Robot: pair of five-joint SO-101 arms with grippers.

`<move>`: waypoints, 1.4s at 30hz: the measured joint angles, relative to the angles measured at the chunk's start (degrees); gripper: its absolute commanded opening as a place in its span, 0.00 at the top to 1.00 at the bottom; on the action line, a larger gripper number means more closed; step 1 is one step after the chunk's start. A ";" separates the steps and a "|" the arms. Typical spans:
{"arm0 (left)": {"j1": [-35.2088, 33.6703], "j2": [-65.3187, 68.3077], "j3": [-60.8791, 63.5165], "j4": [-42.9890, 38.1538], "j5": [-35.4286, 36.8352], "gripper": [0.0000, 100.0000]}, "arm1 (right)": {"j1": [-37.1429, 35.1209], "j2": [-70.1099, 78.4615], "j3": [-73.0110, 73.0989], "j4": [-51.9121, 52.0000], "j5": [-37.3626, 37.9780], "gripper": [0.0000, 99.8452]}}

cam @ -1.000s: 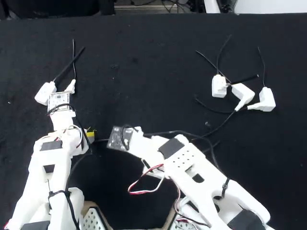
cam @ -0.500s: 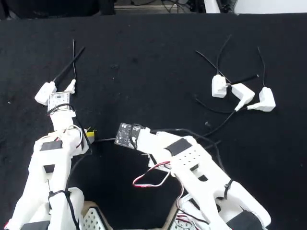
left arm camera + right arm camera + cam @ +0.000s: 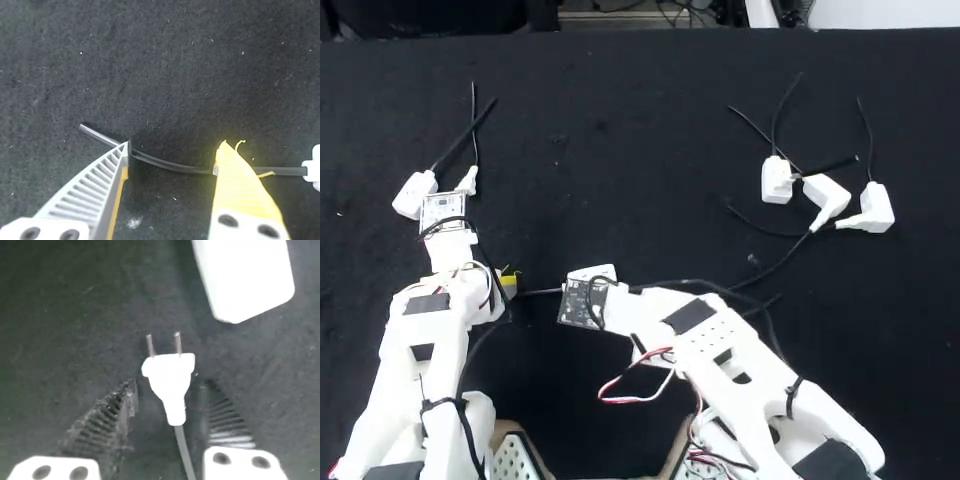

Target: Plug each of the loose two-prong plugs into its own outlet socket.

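Desk (image 3: 640, 120): black felt-like cloth across the whole high view. In the left wrist view it is flecked with pale lint. Past its 12 o'clock edge is a strip of room with dark gear, loose cables and a white panel toward 1 o'clock.

Left arm (image 3: 430, 330): comes up from 7 o'clock, with its head at about 9 o'clock on the desk. Left claw (image 3: 174, 145) is spread, one grey ribbed finger and one yellow finger. A black cord (image 3: 165, 164) lies flat on the cloth across the gap. I cannot tell whether the fingers touch it.

A white block and a small white plug (image 3: 416, 190) lie just beyond the left arm's head. Their thin cords run off toward 12 and 1 o'clock.

Right arm (image 3: 720, 350): comes from 5 o'clock and reaches toward the centre-left.

Right claw (image 3: 169, 385) is spread, with dark ribbed fingers on either side of a white two-prong plug (image 3: 168, 372). The plug lies flat with a narrow gap on each side, and its prongs point away from the wrist. Its grey cord trails back between the fingers. A white block (image 3: 242, 277) sits beyond the prongs, near but apart.

At 2 o'clock on the desk: three white bodies (image 3: 827, 197) on black cords, close together. I cannot tell whether they are plugs or sockets.
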 measured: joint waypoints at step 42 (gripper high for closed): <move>0.00 0.00 0.00 0.00 0.00 0.73 | -3.08 -19.78 6.77 14.24 -5.19 0.87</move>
